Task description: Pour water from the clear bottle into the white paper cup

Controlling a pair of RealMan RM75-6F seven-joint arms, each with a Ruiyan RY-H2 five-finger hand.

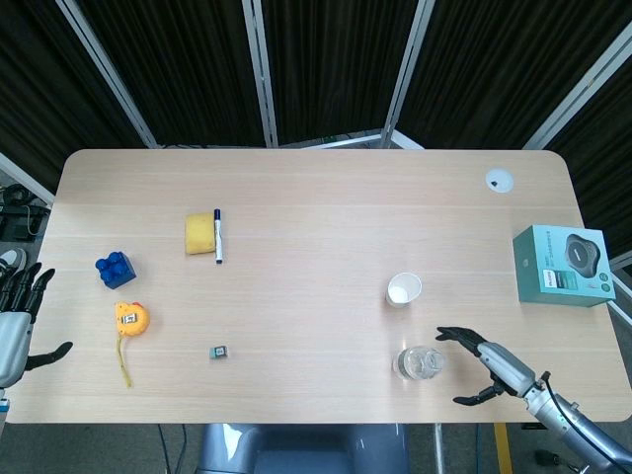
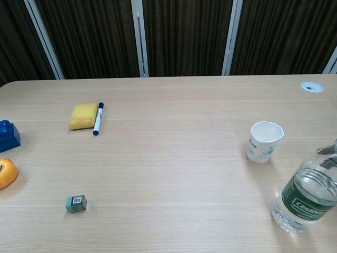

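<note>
The clear bottle (image 1: 419, 362) is stood upright near the table's (image 1: 316, 197) front edge toward the right, with the white paper cup (image 1: 404, 289) just behind it. Only in the head view are the hands fully seen: the right hand (image 1: 491, 366) is spread wide beside the bottle, not touching; the left hand (image 1: 14, 331) is splayed off the left edge. The bottle's green label (image 2: 305, 199) is only shown in the chest view.

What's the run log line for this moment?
right hand: open, beside bottle, not touching | left hand: open, table edge | cup: upright
</note>
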